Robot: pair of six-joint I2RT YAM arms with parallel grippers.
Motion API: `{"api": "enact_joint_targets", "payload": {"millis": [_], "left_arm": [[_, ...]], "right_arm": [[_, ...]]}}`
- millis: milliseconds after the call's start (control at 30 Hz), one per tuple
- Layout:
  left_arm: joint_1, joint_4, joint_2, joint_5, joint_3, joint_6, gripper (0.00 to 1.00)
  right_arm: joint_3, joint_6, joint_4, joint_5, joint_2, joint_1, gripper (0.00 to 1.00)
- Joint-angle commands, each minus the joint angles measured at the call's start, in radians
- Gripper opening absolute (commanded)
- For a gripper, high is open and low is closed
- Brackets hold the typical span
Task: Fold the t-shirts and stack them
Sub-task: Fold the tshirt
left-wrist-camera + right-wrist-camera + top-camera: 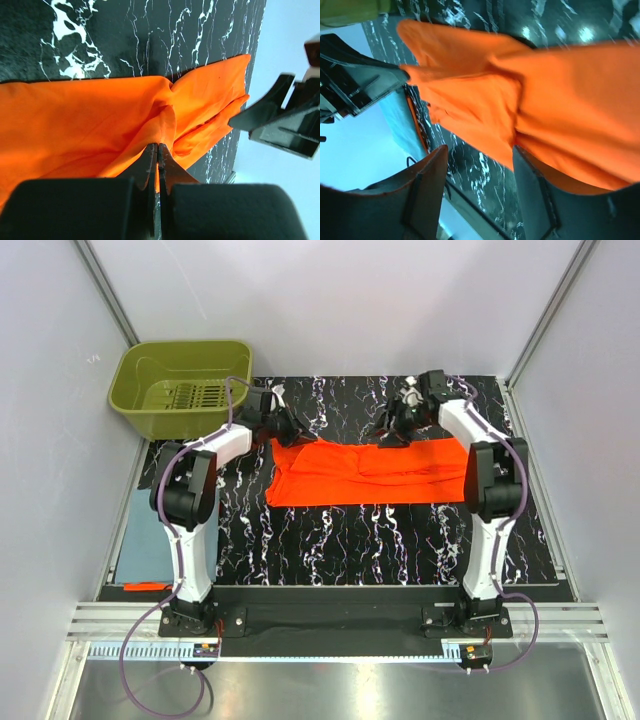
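Top external view: a bright orange short-sleeved cloth t-shirt [360, 472] lies stretched sideways across the middle of the black, white-veined marbled worktop [330, 535]. It is partly folded into a long band. Both arms reach out to its far edge, the left hand [287, 426] at the far left corner and the right hand [398, 422] over the middle.

From the left wrist, the left hand [157, 150] is clenched on a pinch of the orange cloth. Its two fingers [172, 170] are pressed together, and the fabric gathers into creases that run towards them.

From the right wrist, the right hand [479, 150] is spread wide and grips nothing. The orange cloth lies below one finger, and the other finger [427, 185] stands apart over bare worktop.

An olive-green plastic basket [150, 370] sits at the far left corner. A dusty blue-grey folded cloth rectangle [150, 530] lies flat beside the worktop's left edge, well apart from both hands and from the orange shirt.
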Motion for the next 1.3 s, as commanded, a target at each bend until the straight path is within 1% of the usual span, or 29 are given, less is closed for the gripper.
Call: {"api": "enact_joint_targets", "payload": {"millis": [0, 200, 267, 400, 433, 467, 633, 700, 1033, 1100, 1133, 1200, 1267], "left_arm": [[0.016, 0.066, 0.005, 0.036, 0.037, 0.000, 0.00], [0.024, 0.070, -0.008, 0.040, 0.040, -0.009, 0.00], [0.027, 0.070, -0.011, 0.044, 0.038, -0.010, 0.00], [0.031, 0.070, -0.018, 0.052, 0.029, -0.009, 0.00], [0.031, 0.070, -0.020, 0.053, 0.026, -0.007, 0.00], [0.031, 0.070, -0.022, 0.055, 0.026, -0.006, 0.00], [0.033, 0.069, -0.020, 0.064, 0.020, -0.004, 0.00], [0.033, 0.070, -0.018, 0.066, 0.021, -0.003, 0.00], [0.034, 0.070, -0.005, 0.089, 0.040, -0.004, 0.00], [0.034, 0.070, 0.009, 0.095, 0.055, -0.003, 0.00], [0.036, 0.069, 0.017, 0.096, 0.064, -0.001, 0.00], [0.037, 0.066, 0.031, 0.099, 0.075, -0.001, 0.00], [0.039, 0.064, 0.037, 0.095, 0.080, 0.000, 0.00]], "right_arm": [[0.112, -0.050, 0.012, -0.053, 0.083, 0.037, 0.60], [0.152, -0.050, 0.010, -0.066, 0.157, 0.063, 0.52], [0.143, -0.061, 0.010, -0.052, 0.161, 0.071, 0.52], [0.135, -0.069, 0.010, -0.053, 0.175, 0.082, 0.59], [0.137, -0.075, 0.010, -0.055, 0.183, 0.085, 0.62], [0.140, -0.075, 0.012, -0.064, 0.189, 0.091, 0.62], [0.173, -0.079, 0.012, -0.083, 0.241, 0.105, 0.62], [0.186, -0.079, 0.010, -0.089, 0.261, 0.108, 0.60], [0.241, -0.099, 0.013, -0.090, 0.293, 0.109, 0.59], [0.243, -0.104, 0.015, -0.067, 0.286, 0.109, 0.56], [0.243, -0.102, 0.013, -0.055, 0.282, 0.108, 0.49], [0.241, -0.112, 0.015, -0.050, 0.275, 0.109, 0.42], [0.243, -0.110, 0.018, -0.044, 0.275, 0.109, 0.23]]}}
